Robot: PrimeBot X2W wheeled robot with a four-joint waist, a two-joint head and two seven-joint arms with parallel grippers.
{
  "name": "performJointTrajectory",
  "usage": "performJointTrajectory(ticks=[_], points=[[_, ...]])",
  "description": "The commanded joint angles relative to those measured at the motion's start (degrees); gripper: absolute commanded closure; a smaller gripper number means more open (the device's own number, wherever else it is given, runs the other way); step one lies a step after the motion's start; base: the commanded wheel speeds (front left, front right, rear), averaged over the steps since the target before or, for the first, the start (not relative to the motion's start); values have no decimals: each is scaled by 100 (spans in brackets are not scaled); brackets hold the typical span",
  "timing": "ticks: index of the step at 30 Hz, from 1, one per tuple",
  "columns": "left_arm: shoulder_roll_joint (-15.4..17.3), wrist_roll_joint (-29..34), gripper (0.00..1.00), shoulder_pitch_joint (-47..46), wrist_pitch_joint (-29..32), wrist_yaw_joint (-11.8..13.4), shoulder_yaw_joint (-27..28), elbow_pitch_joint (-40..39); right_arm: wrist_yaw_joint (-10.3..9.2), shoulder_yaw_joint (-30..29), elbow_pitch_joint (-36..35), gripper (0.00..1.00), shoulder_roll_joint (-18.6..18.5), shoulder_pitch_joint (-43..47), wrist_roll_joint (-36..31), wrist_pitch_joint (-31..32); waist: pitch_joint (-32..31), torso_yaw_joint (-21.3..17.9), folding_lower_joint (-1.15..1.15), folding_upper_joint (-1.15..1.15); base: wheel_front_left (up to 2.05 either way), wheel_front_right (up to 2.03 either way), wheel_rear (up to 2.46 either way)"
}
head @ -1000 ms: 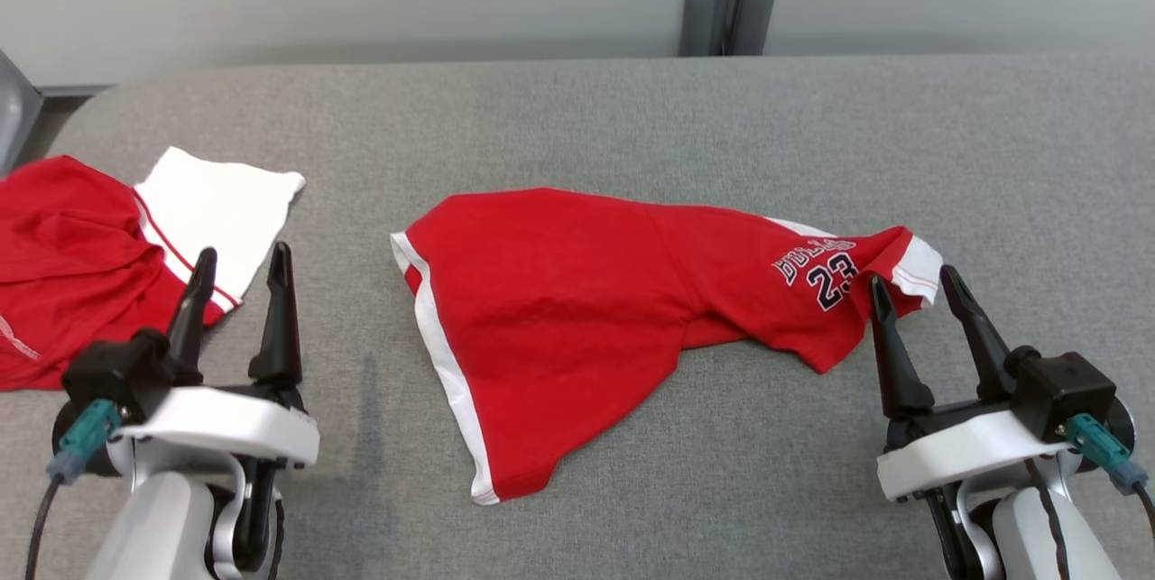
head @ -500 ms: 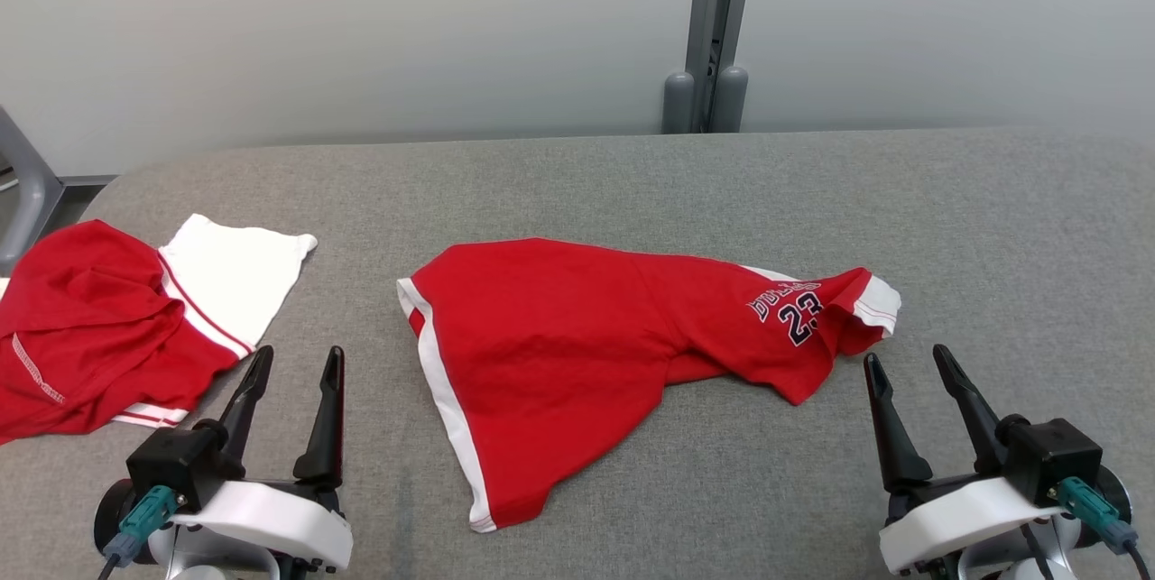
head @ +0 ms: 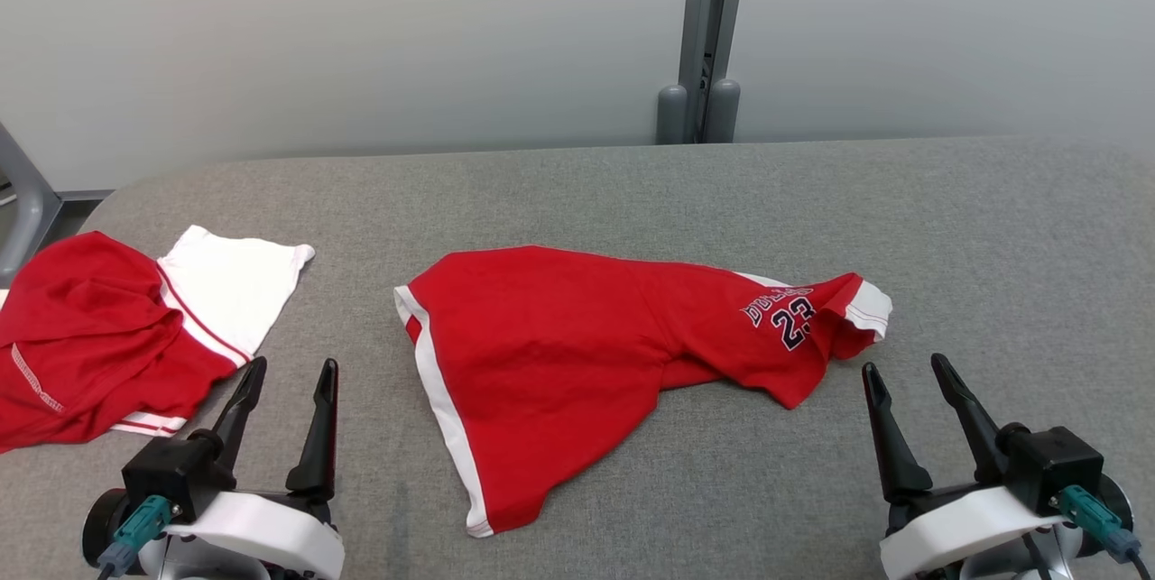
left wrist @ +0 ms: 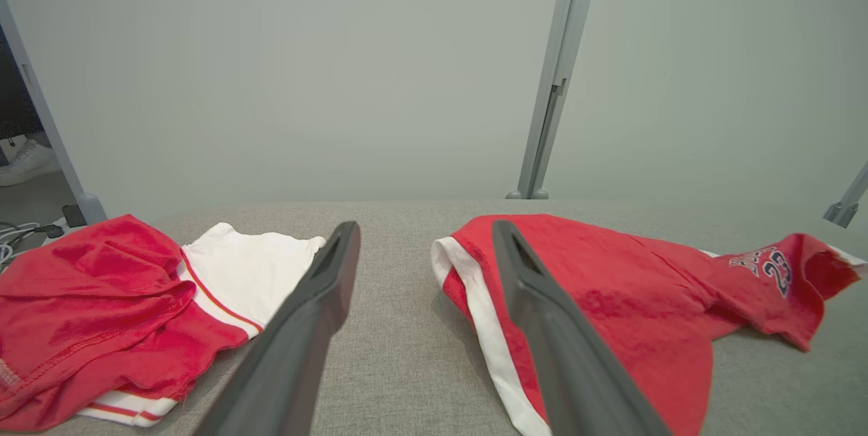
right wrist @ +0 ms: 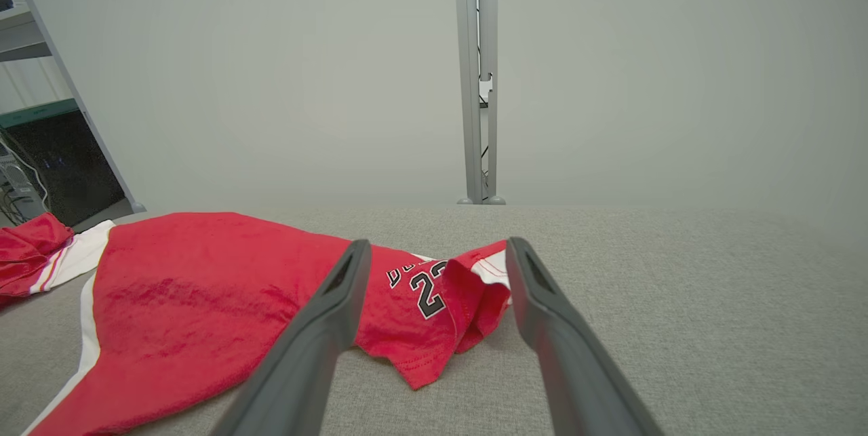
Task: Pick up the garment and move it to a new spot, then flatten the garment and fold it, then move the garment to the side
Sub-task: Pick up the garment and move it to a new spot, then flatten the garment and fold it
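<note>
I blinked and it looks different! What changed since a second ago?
The head camera tilted up, so the picture shifted. The left gripper and right gripper, both open, drew back toward the robot, off the clothes. The red garment and the red-and-white pile lay as before; nothing was grabbed.

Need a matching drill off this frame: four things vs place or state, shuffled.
Things:
1. red garment, numbered 23
2. red-and-white clothes
3. left gripper
4. post

Place or state:
A. far left of the table
B. behind the table's far edge
C. table centre, rumpled
D. fingers open, holding nothing

Pairs: 1-C, 2-A, 3-D, 4-B
</note>
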Motion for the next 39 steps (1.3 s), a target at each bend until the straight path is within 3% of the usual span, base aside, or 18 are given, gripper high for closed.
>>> performJointTrajectory(ticks=[1, 26, 32, 39], points=[[32, -13, 0, 19, -21, 44, 7, -25, 9, -18, -28, 0, -32, 66, 19, 5, 0, -5, 0, 0, 0, 0, 0], [84, -74, 0, -125, -20, 87, -60, -58, 10, 52, -13, 0, -30, -96, 36, -2, 156, 9, 0, 0, 0, 0, 0], [7, -87, 0, -370, -33, 43, -130, -97, 10, 809, 121, 0, -27, -434, -63, 282, 419, 332, 0, 0, 0, 0, 0], [-165, -95, 0, -679, -131, -30, -195, 28, 9, 2404, 528, 0, -156, -909, 150, 613, 755, 836, 0, 0, 0, 0, 0]])
